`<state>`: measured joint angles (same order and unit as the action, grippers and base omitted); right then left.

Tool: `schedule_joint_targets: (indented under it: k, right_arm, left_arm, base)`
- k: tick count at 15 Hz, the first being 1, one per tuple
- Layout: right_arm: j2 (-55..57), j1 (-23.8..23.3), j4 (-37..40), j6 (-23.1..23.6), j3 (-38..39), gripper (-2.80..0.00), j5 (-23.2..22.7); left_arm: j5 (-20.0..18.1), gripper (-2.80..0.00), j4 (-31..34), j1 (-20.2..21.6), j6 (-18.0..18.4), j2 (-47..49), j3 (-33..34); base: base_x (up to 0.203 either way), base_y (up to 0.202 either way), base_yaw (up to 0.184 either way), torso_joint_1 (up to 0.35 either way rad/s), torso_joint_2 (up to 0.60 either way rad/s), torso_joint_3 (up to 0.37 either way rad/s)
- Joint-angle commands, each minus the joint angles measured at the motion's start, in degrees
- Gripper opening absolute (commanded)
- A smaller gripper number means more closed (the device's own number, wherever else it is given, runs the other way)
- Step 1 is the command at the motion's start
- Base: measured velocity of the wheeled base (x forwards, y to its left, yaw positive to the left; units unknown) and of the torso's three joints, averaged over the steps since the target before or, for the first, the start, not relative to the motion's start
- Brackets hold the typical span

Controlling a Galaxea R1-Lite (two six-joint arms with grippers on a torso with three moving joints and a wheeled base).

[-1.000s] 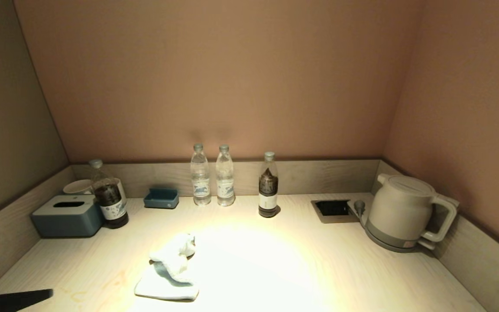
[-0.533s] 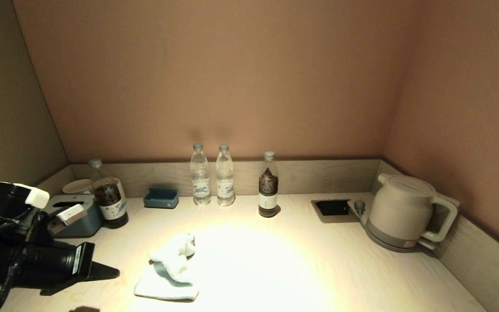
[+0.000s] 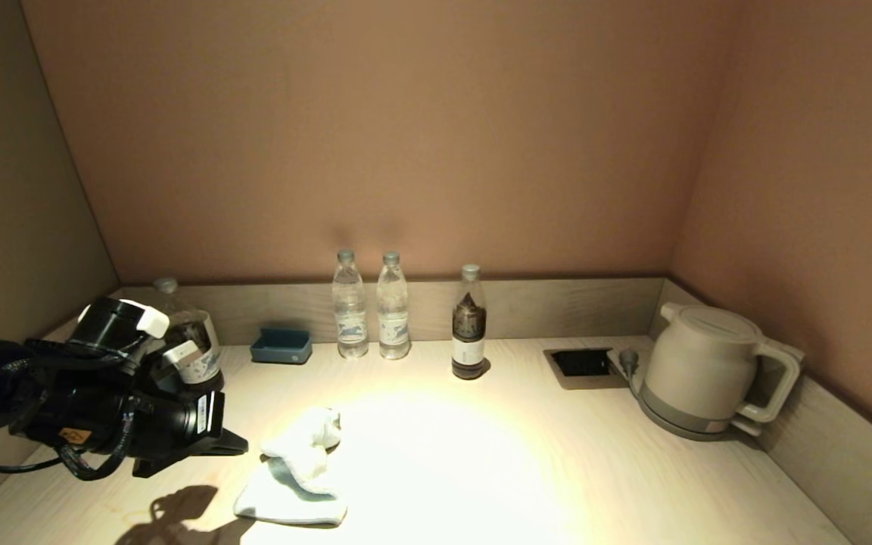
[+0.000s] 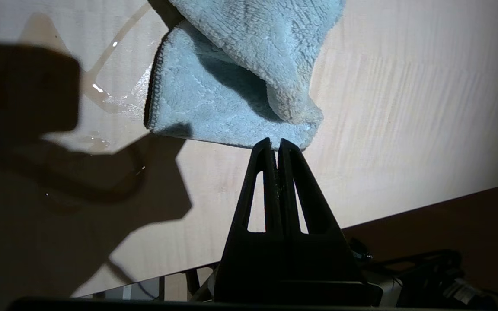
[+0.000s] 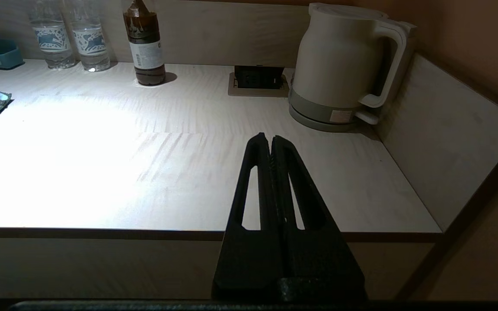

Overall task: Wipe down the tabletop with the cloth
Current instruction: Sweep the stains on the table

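While bright light pools mid-surface, tabletop (image 3: 481, 454): pale wood, wet smear showing beside the cloth in the left wrist view.
Left gripper (image 3: 235, 446): hovering low just left of the cloth, fingers pressed together, gripping nothing.
Right gripper (image 5: 270, 142): parked off the front edge, fingers together, empty.
Cloth (image 3: 296, 473): crumpled, front-left, lying loose.

No text can be read. The two water bottles (image 3: 350, 306) carry labels with a blue picture, and the dark bottle (image 3: 469, 324) has a white label, but the print on them is too small to make out.
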<state>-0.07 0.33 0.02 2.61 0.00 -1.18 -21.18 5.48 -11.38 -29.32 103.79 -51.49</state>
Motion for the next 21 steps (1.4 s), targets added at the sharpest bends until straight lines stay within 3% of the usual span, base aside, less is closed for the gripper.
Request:
schedule_joint_targets:
  k: [1, 2, 6, 11, 18, 21]
  right_arm:
    - [0.1, 0.0, 0.0, 0.0, -0.1, -2.8, 0.0]
    - [0.1, 0.0, 0.0, 0.0, -0.1, -2.8, 0.0]
    - [0.1, 0.0, 0.0, 0.0, 0.0, -2.8, 0.0]
    - [0.1, 0.0, 0.0, 0.0, 0.0, -2.8, 0.0]
    - [0.1, 0.0, 0.0, 0.0, 0.0, -2.8, 0.0]
    - [0.1, 0.0, 0.0, 0.0, -0.1, -2.8, 0.0]
  left_arm:
    - [1.9, -2.8, 0.1, -0.7, -0.2, 2.6, -0.8]
    - [3.9, 0.0, 0.1, -1.5, -0.2, 3.5, -0.9]
    - [4.6, 0.0, -0.9, -2.6, -0.5, 4.6, -1.6]
    - [4.5, 0.0, -6.8, -6.8, -0.9, 8.0, -4.6]
    - [4.7, 0.0, -7.0, -6.8, -0.8, 12.1, -7.4]
    - [9.9, 0.0, -6.9, -6.8, -0.4, 15.7, -8.5]
  base:
    - [0.0, 0.0, 0.0, 0.0, 0.0, 0.0]
    - [0.0, 0.0, 0.0, 0.0, 0.0, 0.0]
    - [0.0, 0.0, 0.0, 0.0, 0.0, 0.0]
    - [0.0, 0.0, 0.0, 0.0, 0.0, 0.0]
    - [0.0, 0.0, 0.0, 0.0, 0.0, 0.0]
    - [0.0, 0.0, 0.0, 0.0, 0.0, 0.0]
